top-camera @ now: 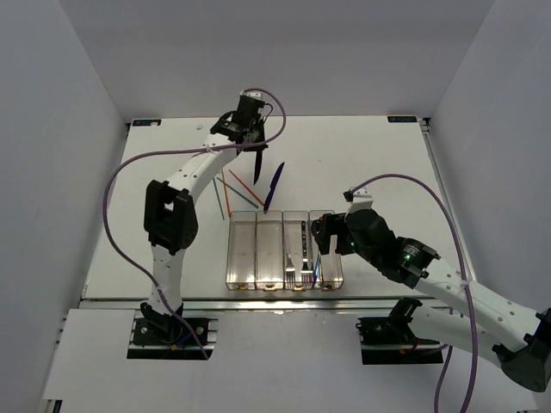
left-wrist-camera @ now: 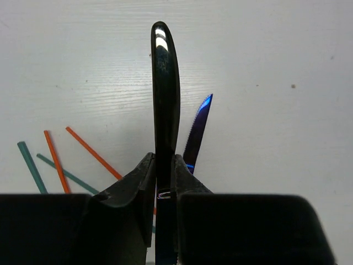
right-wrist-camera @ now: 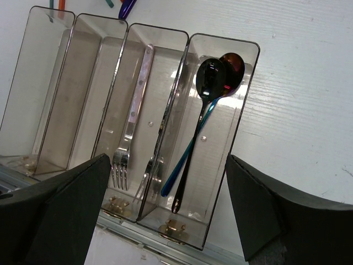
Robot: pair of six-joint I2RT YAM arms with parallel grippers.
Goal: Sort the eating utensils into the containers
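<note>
At back — L pincer nose-down

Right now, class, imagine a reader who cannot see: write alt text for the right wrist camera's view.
Four narrow clear plastic bins stand joined in a row on a white table; the rightmost holds two glossy dark spoons, its neighbour two silver forks. The open right gripper's black fingers frame the bottom corners.

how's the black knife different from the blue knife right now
The black knife is clamped in the left gripper; the blue knife lies loose on the table. The black knife is glossy black; the blue knife is shiny blue, with a serrated edge showing. Neither is in the bins yet.
</note>
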